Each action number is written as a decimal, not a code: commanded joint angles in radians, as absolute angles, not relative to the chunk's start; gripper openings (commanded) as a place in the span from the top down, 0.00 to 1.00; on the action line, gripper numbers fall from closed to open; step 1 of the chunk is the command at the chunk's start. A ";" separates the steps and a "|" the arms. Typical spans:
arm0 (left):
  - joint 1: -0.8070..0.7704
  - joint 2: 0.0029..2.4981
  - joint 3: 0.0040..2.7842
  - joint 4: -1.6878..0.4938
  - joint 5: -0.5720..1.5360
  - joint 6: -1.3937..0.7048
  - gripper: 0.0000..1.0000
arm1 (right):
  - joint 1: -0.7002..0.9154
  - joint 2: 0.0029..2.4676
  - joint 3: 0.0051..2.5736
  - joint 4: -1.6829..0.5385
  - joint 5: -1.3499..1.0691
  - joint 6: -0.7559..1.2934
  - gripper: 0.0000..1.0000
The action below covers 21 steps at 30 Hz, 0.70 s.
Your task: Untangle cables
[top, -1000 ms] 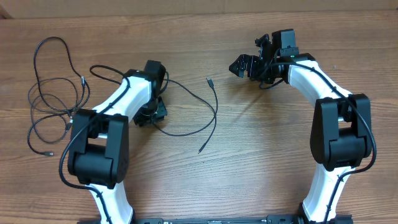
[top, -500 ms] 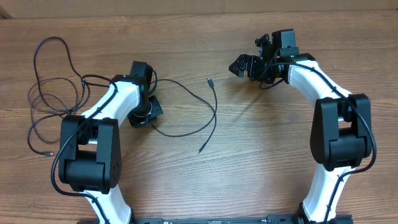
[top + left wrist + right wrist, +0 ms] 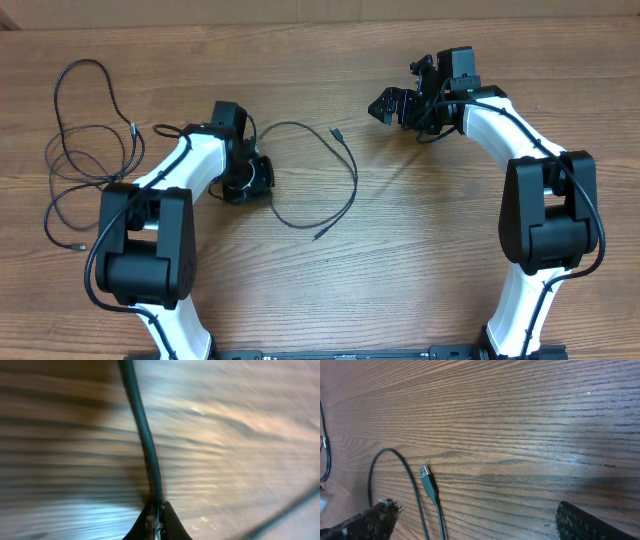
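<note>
The left hand (image 3: 156, 522) is closed on 1 cable (image 3: 145, 440): its wrist view, though blurred, shows the cord pinched right at the fingertips and running away over the tabletop (image 3: 420, 250). From overhead that cable lies in an open loop just right of the left hand, with a plug (image 3: 426, 473) at its far end near the right hand (image 3: 395, 105). The right hand is spread wide and holds nothing. The other cables sit in a pile (image 3: 85, 150) of overlapping loops at the far left.

The step looks like drawing this 1 cable further away from the pile. To do it well:

1. Hold the pinch firm; the cord is thin and sits at the very tips, so a jerk could slip it out.
2. Pull low and slow, along the tabletop, toward the middle and away from the pile.
3. Watch where the cord comes nearest the pile; both ends of the cord lie clear of the pile. If loops begin to drag along, stop and ease back.
4. The right hand could pin the plug end so the loop straightens instead of sliding.
</note>
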State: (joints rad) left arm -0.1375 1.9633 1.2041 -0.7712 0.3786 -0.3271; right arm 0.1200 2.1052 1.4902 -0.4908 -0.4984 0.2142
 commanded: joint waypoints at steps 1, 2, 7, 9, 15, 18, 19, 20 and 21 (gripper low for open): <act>-0.155 2.008 1.174 -0.769 0.559 -0.190 0.95 | 0.124 2.110 1.482 -0.487 -0.509 0.216 0.00; -0.157 2.008 1.174 -0.769 0.585 -0.170 0.96 | 0.124 2.110 1.482 -0.487 -0.509 0.216 0.00; -0.157 2.008 1.174 -0.788 0.718 -0.022 0.96 | 0.124 2.110 1.482 -0.487 -0.509 0.216 0.00; -0.148 2.008 1.174 -0.807 0.774 0.017 0.96 | 0.124 2.110 1.482 -0.487 -0.509 0.216 0.00; -0.134 2.008 1.174 -0.841 0.899 0.158 0.96 | 0.124 2.110 1.482 -0.487 -0.509 0.216 0.00; -0.134 2.008 1.174 -0.836 0.887 0.157 0.96 | 0.124 2.110 1.482 -0.487 -0.509 0.216 0.00; -0.134 2.008 1.174 -0.836 0.887 0.157 0.95 | 0.124 2.110 1.482 -0.487 -0.509 0.216 0.00; -0.134 2.008 1.174 -0.835 0.888 0.157 0.96 | 0.124 2.110 1.482 -0.487 -0.509 0.216 0.00; -0.134 2.008 1.174 -0.834 0.887 0.157 0.96 | 0.124 2.110 1.482 -0.487 -0.509 0.216 0.00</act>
State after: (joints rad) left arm -0.1417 1.9968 1.1778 -0.8371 0.8429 0.1085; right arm 0.1196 2.1052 1.4902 -0.4908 -0.4984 0.2142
